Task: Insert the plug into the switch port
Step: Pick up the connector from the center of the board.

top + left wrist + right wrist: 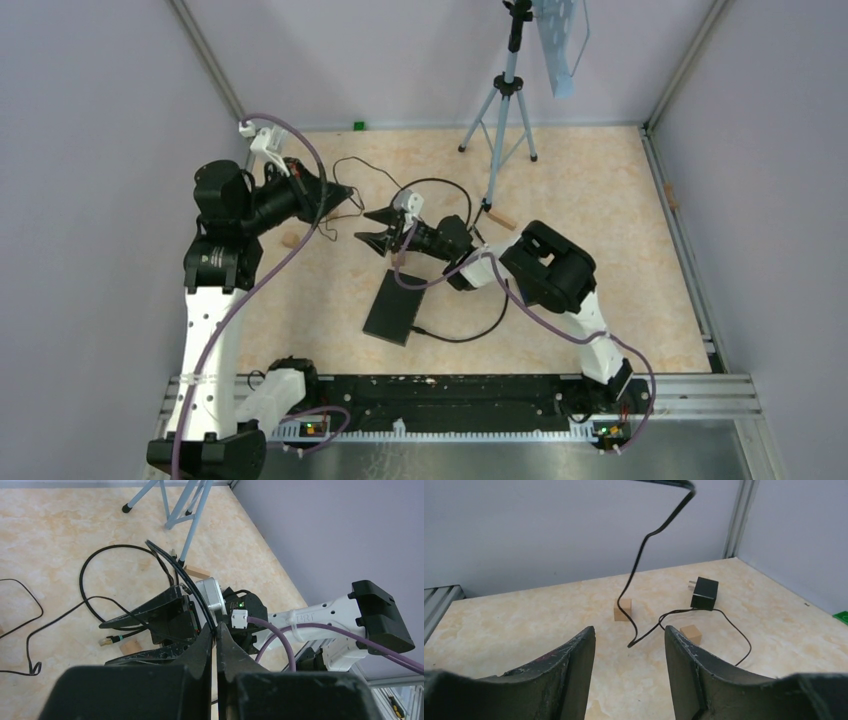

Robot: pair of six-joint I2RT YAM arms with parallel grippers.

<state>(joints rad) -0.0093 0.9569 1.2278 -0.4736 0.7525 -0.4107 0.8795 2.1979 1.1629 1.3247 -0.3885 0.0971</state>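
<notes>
The beige worktop (pixel 600 200) is carrying a black switch (pixel 395 305). The left end effector (pixel 215 632) is clamping fully closed on a black cable (pixel 182 577). The right end effector (pixel 629 632) is standing partly open, gripping nothing.

The gap between the right pincer's (pixel 629 632) spread jaws is free, but just ahead of it a black cable (pixel 640 570) hangs down from above to the table (pixel 514 620) and bends off to the right. Past the cable one wooden block (pixel 624 610) sits straight ahead, a second wooden block (pixel 690 632) lies ahead to the right, and a black power adapter (pixel 704 593) sits behind that one. Ahead to the left the table lies bare up to the wall (pixel 524 530). The left pincer (pixel 215 637), clamped on that cable, has the right arm's wrist (pixel 240 605) crowded right under its tips; tripod legs (pixel 192 510) stand farther on.
</notes>
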